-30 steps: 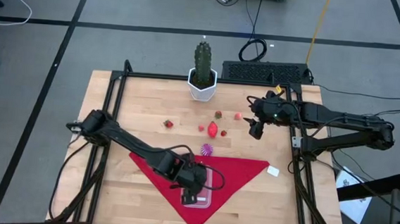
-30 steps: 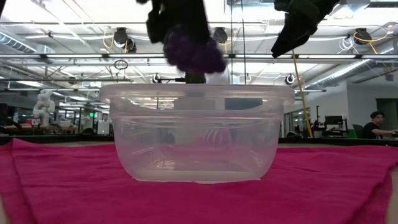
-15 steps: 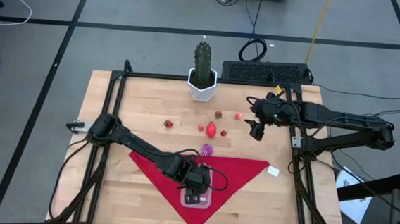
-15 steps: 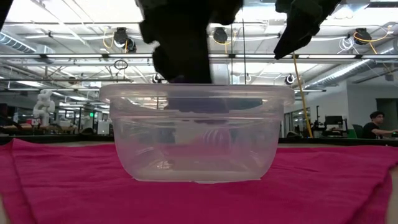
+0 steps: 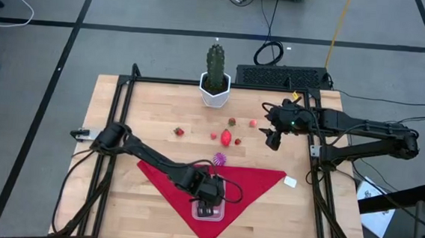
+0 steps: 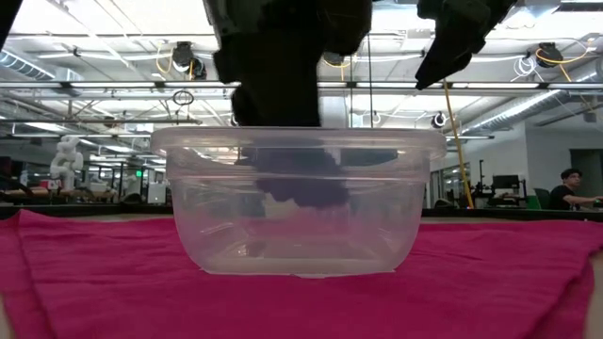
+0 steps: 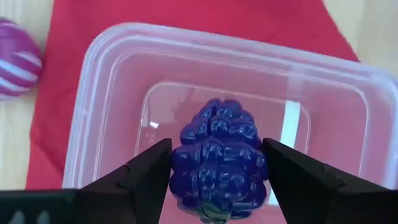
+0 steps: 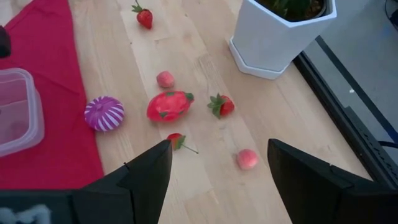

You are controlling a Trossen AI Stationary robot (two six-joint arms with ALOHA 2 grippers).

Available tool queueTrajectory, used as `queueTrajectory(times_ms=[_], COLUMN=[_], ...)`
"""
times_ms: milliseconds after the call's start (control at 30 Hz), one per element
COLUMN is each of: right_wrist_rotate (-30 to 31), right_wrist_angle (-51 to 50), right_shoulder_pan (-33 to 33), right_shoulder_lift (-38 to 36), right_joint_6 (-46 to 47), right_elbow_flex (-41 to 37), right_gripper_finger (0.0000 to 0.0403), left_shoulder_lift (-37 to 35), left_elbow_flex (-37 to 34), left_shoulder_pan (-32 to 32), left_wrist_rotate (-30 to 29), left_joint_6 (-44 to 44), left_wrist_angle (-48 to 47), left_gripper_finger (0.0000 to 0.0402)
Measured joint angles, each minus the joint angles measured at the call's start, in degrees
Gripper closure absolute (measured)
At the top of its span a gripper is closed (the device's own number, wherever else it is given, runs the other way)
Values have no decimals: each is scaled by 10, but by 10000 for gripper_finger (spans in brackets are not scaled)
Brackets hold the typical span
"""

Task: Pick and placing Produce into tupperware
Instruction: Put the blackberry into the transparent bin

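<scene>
My left gripper (image 5: pixel 208 206) reaches down into the clear tupperware (image 6: pixel 198 217), which stands on a red cloth (image 5: pixel 257 181), and is shut on a dark purple grape bunch (image 7: pixel 217 158). The rest of the produce lies on the wood beyond the cloth: a purple-white striped ball (image 8: pixel 104 113), a red fruit (image 8: pixel 169 106), strawberries (image 8: pixel 221 106) and small pink pieces (image 8: pixel 247 158). My right gripper (image 5: pixel 272 140) hangs open and empty above the table's far right part, to the right of this produce. My left gripper pinches the grape bunch by its two opposite sides (image 7: pixel 180 165) between its two fingers, coming from above and pointing down. The bunch hangs inside the tupperware (image 6: pixel 301 184), below the rim and clear of the floor.
A green cactus in a white pot (image 5: pixel 215 80) stands at the table's far edge. A small white tag (image 5: pixel 290 181) lies right of the cloth's corner. A black frame (image 5: pixel 124 90) runs around the table top. A person (image 6: pixel 568 188) sits far behind.
My left gripper has gone down with the purple grape bunch, from above the tupperware's rim to inside it. The bunch stays held between the fingers. The tupperware has not moved.
</scene>
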Motion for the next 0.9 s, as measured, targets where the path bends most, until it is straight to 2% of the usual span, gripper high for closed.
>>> queueTrajectory(times_ms=[900], right_wrist_rotate=[0], right_wrist_angle=[0], right_shoulder_pan=[0], right_shoulder_lift=[0], right_joint_6=[0], right_elbow_flex=[0], right_gripper_finger=[149], left_shoulder_lift=[9], left_elbow_flex=[1], left_shoulder_pan=[-1], left_wrist_rotate=[11], left_joint_6=[27], left_wrist_angle=[9], left_gripper_finger=[151])
